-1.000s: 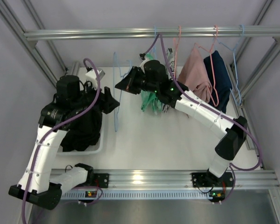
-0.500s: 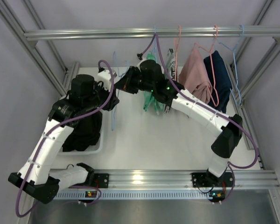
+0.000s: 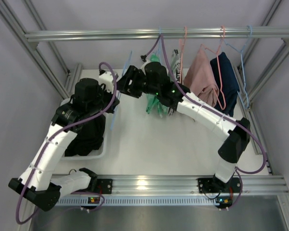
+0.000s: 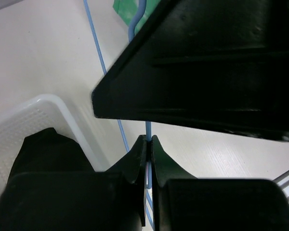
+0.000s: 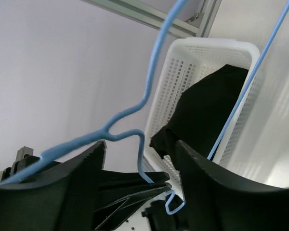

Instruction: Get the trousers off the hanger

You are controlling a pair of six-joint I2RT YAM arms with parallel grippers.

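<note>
Left gripper [image 4: 148,144] was pinched tight on the blue hanger [image 4: 98,45] wire, prob to steady it; right gripper [image 5: 140,147] gaped wide, w/ trousers [image 5: 207,110] already in basket [image 5: 183,62].

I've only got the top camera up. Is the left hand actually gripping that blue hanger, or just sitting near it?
Observer: Gripping. The left wrist view shows the left hand shut on the blue hanger wire.
Operator: And the right hand?
Observer: Its own wrist view shows the right hand open, straddling the hanger's neck.
Operator: Any cloth on the hanger?
Observer: None on the wire visible there. The black trousers lie in the white basket behind it.
</note>
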